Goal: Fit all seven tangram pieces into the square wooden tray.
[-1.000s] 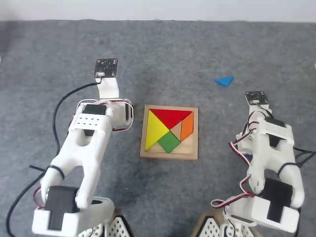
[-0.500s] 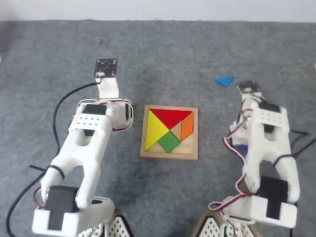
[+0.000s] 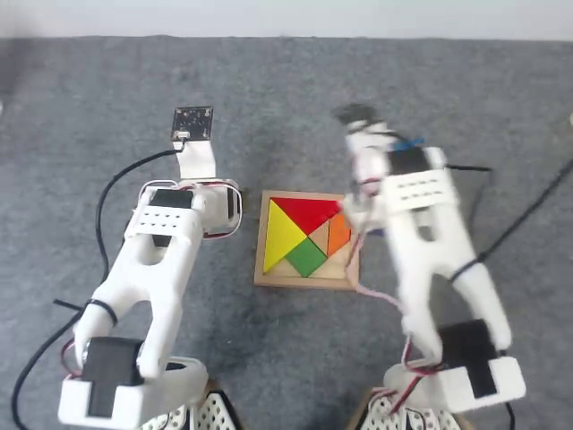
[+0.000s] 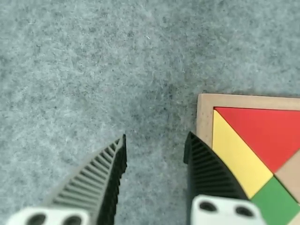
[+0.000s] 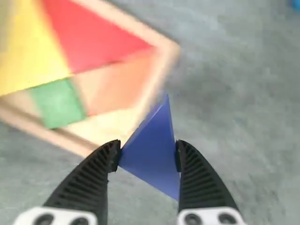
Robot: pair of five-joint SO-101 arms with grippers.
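My right pincer [image 5: 146,151] clamps the blue triangle [image 5: 154,140]; lowered tilted, its corner could catch the tray [image 5: 165,63] rim. Left pincer [image 4: 156,138] gapes empty.

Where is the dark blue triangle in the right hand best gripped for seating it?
Probably as the right hand has it: pinch the dark blue triangle across its wide part, coming from the side opposite its tip. That leaves the narrow tip free, pointing toward the wooden tray.
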